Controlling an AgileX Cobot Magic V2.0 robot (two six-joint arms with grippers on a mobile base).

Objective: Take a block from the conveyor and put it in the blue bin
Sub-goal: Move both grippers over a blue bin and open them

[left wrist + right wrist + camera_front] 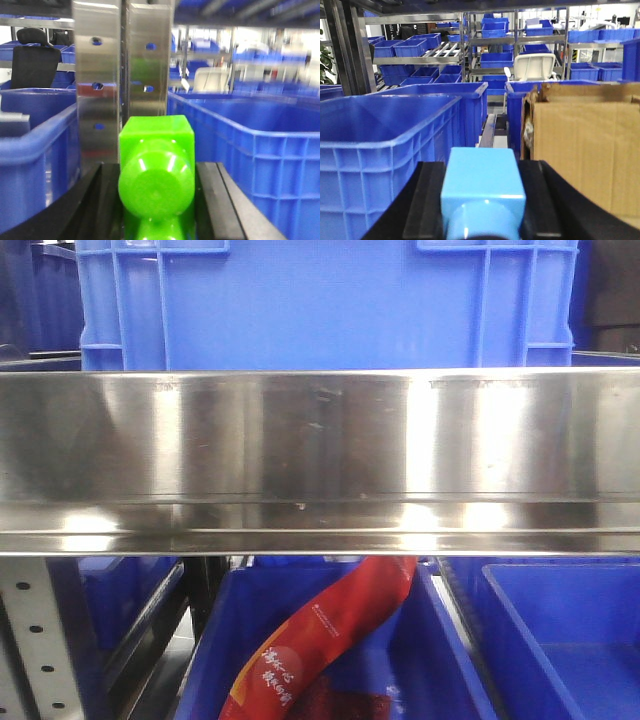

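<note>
The 2 arms look loaded. The left gripper (157, 210) is clamped on a green block (156, 142) at the bottom middle of its view; the right gripper (482, 215) grips a light blue block (482, 175) likewise. The conveyor shows nowhere. So grabbing seems done; dropping into a blue bin (380, 145), lower left of the right wrist view, remains.
</note>
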